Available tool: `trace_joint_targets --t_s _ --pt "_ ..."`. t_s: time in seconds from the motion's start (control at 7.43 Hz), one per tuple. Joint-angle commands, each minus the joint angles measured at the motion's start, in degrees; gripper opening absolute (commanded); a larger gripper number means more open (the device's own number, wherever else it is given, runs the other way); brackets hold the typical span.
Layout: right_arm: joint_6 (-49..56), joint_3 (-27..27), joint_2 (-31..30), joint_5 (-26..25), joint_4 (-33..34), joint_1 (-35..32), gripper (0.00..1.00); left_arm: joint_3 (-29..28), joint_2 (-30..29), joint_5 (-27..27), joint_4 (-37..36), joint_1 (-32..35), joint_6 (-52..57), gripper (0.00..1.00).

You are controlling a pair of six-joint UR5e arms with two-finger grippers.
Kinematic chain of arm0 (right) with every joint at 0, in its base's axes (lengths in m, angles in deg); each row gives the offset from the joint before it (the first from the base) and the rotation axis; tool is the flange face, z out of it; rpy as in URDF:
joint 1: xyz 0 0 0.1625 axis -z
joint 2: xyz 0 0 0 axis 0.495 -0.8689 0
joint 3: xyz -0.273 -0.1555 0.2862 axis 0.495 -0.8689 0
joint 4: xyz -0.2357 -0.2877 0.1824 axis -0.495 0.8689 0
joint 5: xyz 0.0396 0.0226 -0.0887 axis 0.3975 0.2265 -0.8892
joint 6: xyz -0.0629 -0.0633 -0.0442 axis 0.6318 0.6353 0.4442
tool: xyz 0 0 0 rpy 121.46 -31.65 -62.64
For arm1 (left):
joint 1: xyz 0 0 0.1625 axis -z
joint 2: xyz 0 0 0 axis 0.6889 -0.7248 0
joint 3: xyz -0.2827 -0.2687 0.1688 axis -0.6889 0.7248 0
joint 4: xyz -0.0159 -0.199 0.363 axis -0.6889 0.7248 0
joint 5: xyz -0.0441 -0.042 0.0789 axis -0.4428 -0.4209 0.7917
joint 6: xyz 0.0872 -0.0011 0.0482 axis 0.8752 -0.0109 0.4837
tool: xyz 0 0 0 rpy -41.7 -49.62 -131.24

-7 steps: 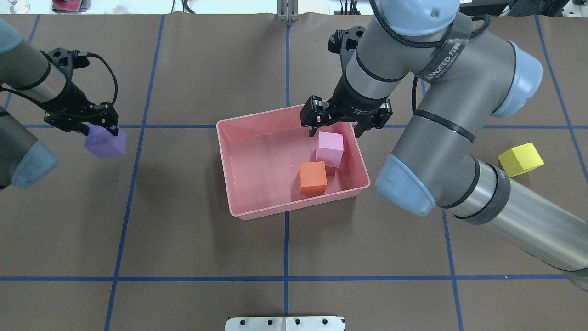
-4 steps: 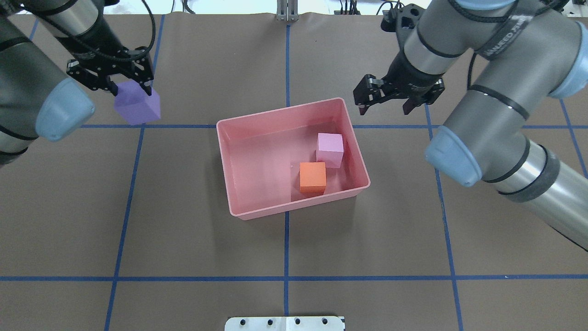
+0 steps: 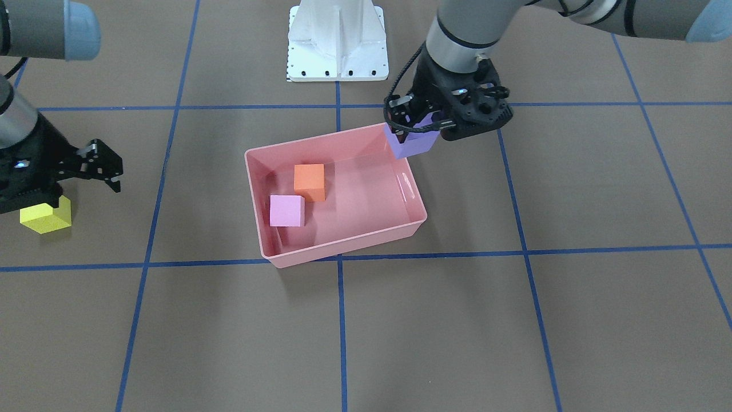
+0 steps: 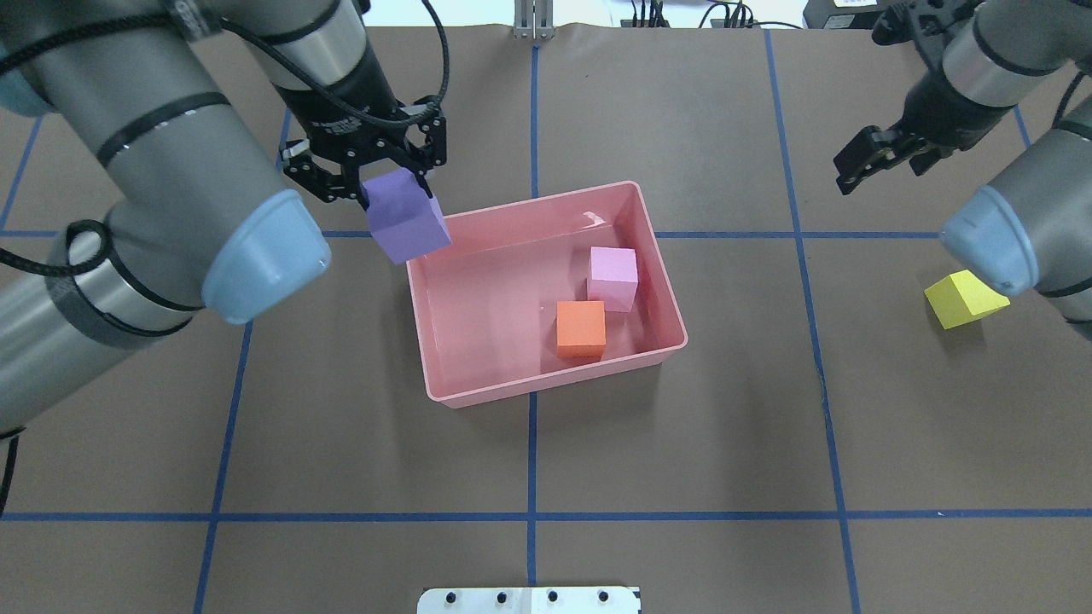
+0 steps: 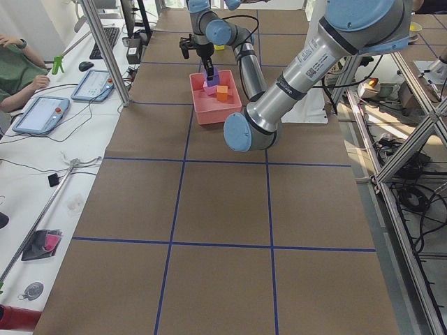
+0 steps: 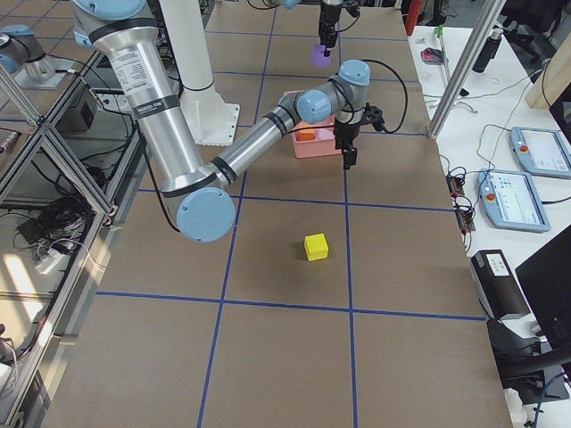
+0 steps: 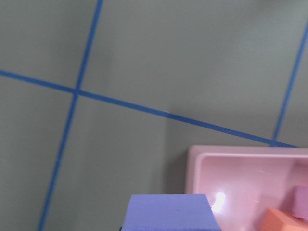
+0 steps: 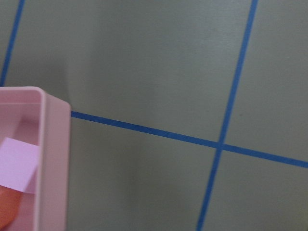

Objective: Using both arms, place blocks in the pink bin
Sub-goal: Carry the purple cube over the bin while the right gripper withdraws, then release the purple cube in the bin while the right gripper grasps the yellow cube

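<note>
The pink bin sits mid-table and holds the orange block and the light pink block. My left gripper is shut on the purple block, held in the air by the bin's left end. The left wrist view shows the purple block and a bin corner. My right gripper is open and empty, off to the right of the bin, near the yellow block on the table.
The white base pedestal stands at the robot's side of the table. Blue tape lines grid the brown tabletop. A desk with tablets and an operator lies beyond the table's far edge.
My left gripper has carried the purple block to the right, up to the bin's left end. My right gripper has moved right, away from the bin, toward the yellow block.
</note>
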Motion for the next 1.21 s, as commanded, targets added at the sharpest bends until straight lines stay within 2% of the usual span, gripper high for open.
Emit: trace_joint_targets --t_s 0.0,0.54,0.81,1.08 --pt "9.47 -3.60 -4.25 2.65 -0.20 -5.92 0.99 -5.36 -1.04 5.88 6.73 -4.88 -4.62 0.00" --pt "18.71 -12.38 -6.01 0.48 -1.16 -5.76 0.99 -11.44 -0.96 7.31 13.68 -5.51 -5.25 0.00" --pt "17.94 -17.22 -8.29 0.56 -8.43 -4.89 0.99 -11.54 -0.87 7.32 13.78 -5.51 -4.81 0.00" --pt "17.67 -17.07 -9.26 1.17 -8.82 -3.66 1.00 -11.45 -0.79 7.32 13.78 -5.51 -4.81 0.00"
